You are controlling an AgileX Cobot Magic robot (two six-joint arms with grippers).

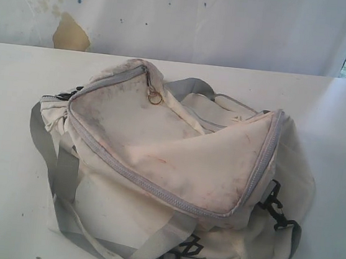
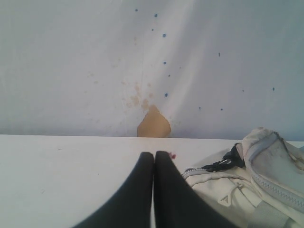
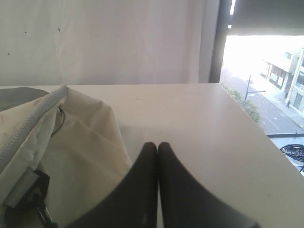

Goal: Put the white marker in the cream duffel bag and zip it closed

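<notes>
The cream duffel bag (image 1: 174,173) lies slumped in the middle of the white table (image 1: 2,197), its grey zipper running round the top flap with the zip closed along what shows. The bag's end with a black clip appears in the left wrist view (image 2: 256,185), and its other end in the right wrist view (image 3: 71,156). My left gripper (image 2: 154,154) is shut with nothing between its black fingers, high over the table beside the bag. My right gripper (image 3: 157,144) is likewise shut and empty beside the bag. Neither gripper shows in the exterior view. The white marker is out of view.
Grey webbing straps (image 1: 62,173) trail off the bag toward the front edge. A black clip (image 1: 276,210) hangs at the bag's right end. A white stained backdrop (image 1: 173,17) with a tan patch (image 1: 70,33) stands behind the table. The table's right edge (image 3: 256,133) drops off by a window.
</notes>
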